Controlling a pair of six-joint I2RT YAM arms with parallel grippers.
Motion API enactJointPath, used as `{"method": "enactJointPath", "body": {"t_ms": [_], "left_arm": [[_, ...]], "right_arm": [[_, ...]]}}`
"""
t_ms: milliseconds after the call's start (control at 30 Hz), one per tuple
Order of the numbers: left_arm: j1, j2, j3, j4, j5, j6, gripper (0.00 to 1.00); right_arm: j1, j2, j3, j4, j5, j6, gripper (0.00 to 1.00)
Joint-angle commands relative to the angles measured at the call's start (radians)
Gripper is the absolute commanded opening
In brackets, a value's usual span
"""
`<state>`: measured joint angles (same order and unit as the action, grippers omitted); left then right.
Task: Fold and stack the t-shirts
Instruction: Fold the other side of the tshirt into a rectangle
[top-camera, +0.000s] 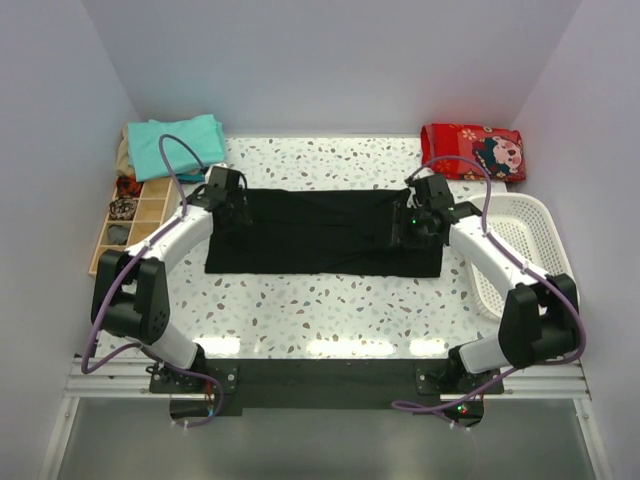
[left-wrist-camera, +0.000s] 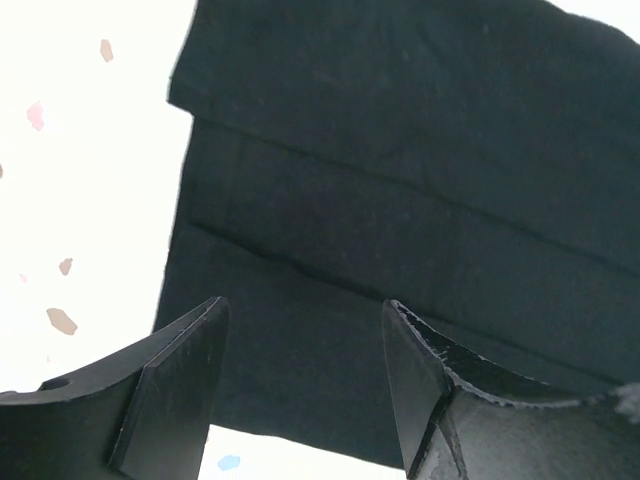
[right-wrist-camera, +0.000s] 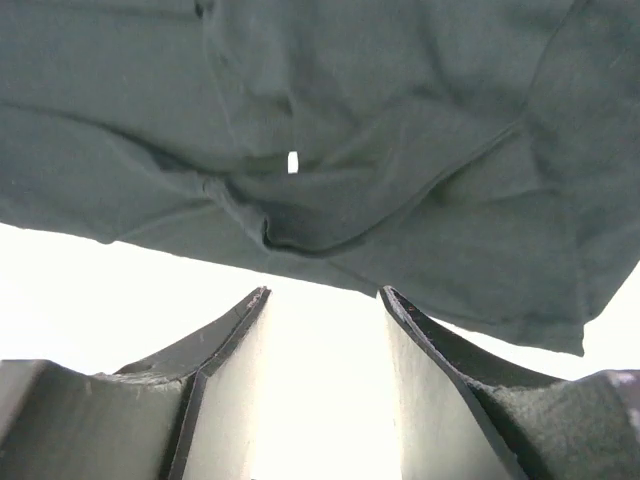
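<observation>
The left gripper (left-wrist-camera: 305, 310) is spread wide and empty over the left end of the black t-shirt (top-camera: 320, 235). The right gripper (right-wrist-camera: 325, 295) is spread and empty too, at the right end. The shirt lies long and flat on the table (top-camera: 330, 300). The teal t-shirts (top-camera: 180, 140) sit folded far left. Cloth by the white patch (right-wrist-camera: 292, 161) is bunched, so a fold there could go crooked.

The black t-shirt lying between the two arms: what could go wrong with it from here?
The black t-shirt is bunched near the open right fingers, so the next fold could trap that lump. At the other end its layers lie stepped under the open left fingers; a grab might catch only the top layer and pull the fold apart.
</observation>
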<state>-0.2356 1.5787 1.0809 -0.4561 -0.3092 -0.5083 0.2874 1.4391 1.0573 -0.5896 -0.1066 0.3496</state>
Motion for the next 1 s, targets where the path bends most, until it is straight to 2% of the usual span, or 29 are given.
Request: {"method": "enactJointPath", "body": {"t_ms": [0, 267, 533, 700, 867, 967], "left_arm": [[0.007, -0.028, -0.013, 0.054, 0.064, -0.004, 0.68], [0.009, 0.0, -0.018, 0.056, 0.099, 0.002, 0.69], [0.009, 0.017, -0.006, 0.046, 0.104, 0.01, 0.69], [0.009, 0.03, 0.011, 0.036, 0.098, 0.017, 0.69], [0.009, 0.029, 0.008, 0.034, 0.091, 0.019, 0.69], [0.009, 0.029, 0.007, 0.033, 0.096, 0.02, 0.69]], "right_arm": [[0.033, -0.011, -0.028, -0.022, -0.05, 0.038, 0.49], [0.067, 0.061, -0.033, -0.016, -0.061, 0.049, 0.5], [0.072, 0.197, 0.023, 0.077, 0.034, 0.026, 0.5], [0.073, 0.367, 0.209, 0.096, 0.087, -0.014, 0.5], [0.072, 0.48, 0.399, 0.085, 0.104, -0.032, 0.51], [0.075, 0.511, 0.449, 0.047, 0.125, -0.038, 0.51]]}}
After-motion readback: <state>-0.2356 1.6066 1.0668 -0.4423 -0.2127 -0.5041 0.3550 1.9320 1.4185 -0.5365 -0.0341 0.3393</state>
